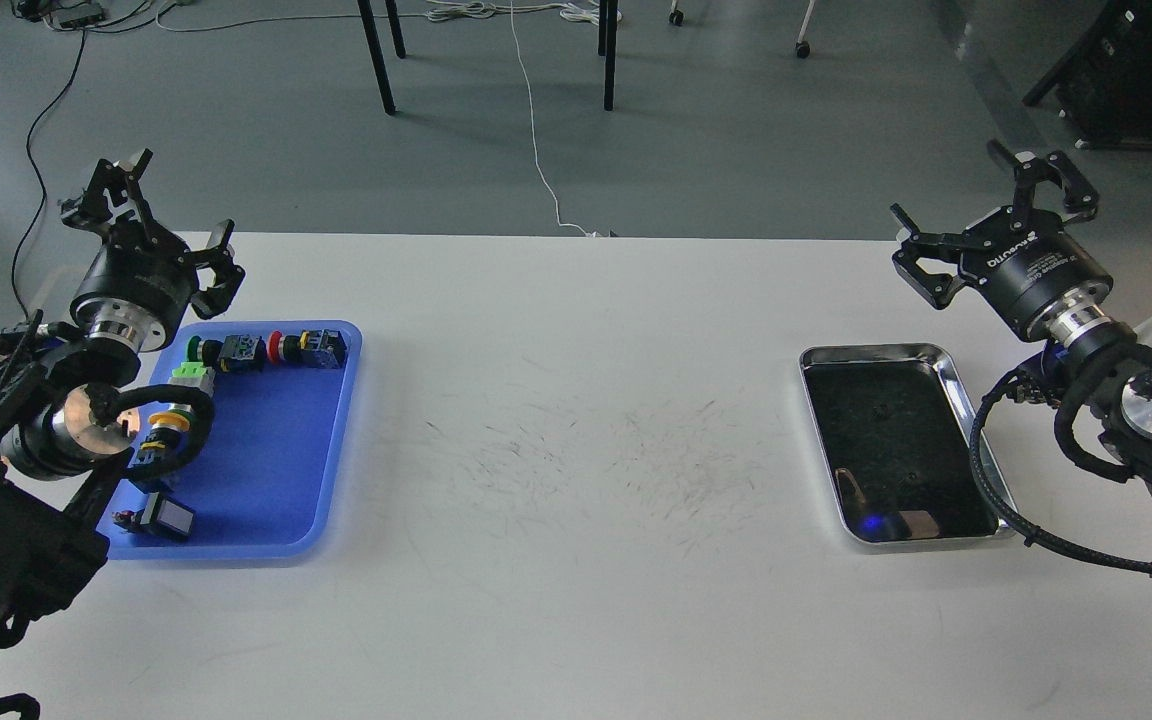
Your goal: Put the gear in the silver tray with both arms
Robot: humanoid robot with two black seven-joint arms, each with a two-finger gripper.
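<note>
silver tray [956,400]: 1 | blue tray [276,470]: 1 | pincers: 2 — left [151,205], right [996,215]

Only one view is given, taken from the robot's head and aimed forward and down. The white table [576,450] is seen from above at moderate range, with grey floor beyond its far edge. The left gripper [151,220] is framed at the left border and the right gripper [996,215] at the right, the table lying between their fingers.

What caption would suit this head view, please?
Both open grippers, left and right, hover above blue tray and empty silver tray.
</note>
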